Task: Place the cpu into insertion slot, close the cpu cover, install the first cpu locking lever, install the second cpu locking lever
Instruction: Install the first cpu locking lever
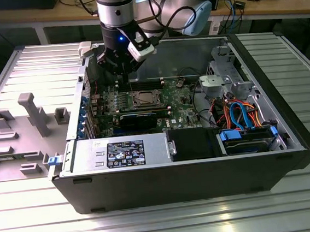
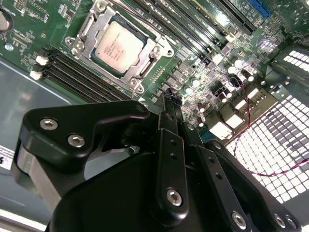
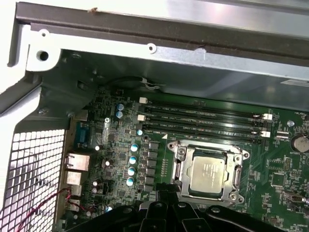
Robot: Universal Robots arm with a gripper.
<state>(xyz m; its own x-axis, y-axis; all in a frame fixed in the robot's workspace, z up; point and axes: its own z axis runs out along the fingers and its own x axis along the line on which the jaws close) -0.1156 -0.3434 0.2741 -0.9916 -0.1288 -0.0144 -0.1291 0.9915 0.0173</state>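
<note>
One gripper point(image 1: 123, 75) hangs over the left part of the motherboard point(image 1: 178, 100) in the exterior view, and we see its jaws drawn together on nothing. Just to its right, the cpu point(image 1: 144, 99) sits in the insertion slot point(image 1: 135, 100). In the first wrist view, the cpu cover point(image 3: 236, 180) lies flat around it.

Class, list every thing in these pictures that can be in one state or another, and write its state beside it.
cpu, seated flat in the insertion slot.
insertion slot, filled by the cpu.
cpu cover, down, framing the cpu.
claw, shut, empty, off to one side of the slot.
computer case, open on its upper side.
</note>
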